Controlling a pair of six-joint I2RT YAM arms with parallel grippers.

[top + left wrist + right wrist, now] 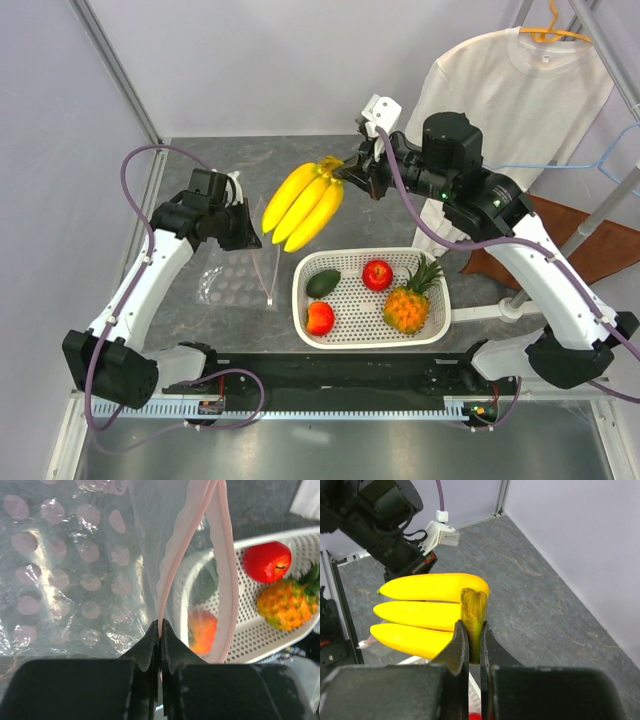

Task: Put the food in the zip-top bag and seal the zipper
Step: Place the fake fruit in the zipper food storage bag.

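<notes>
Banana bunch (303,208): clamped at the stem in closed right end effector (346,171), aloft over the table (200,165), tips slanting down-left toward zip-top bag (235,282); bag's mouth edge pinched in closed left end effector (250,238).

Grey table (230,160), white basket (375,342), zip-top bag (235,283)
</notes>
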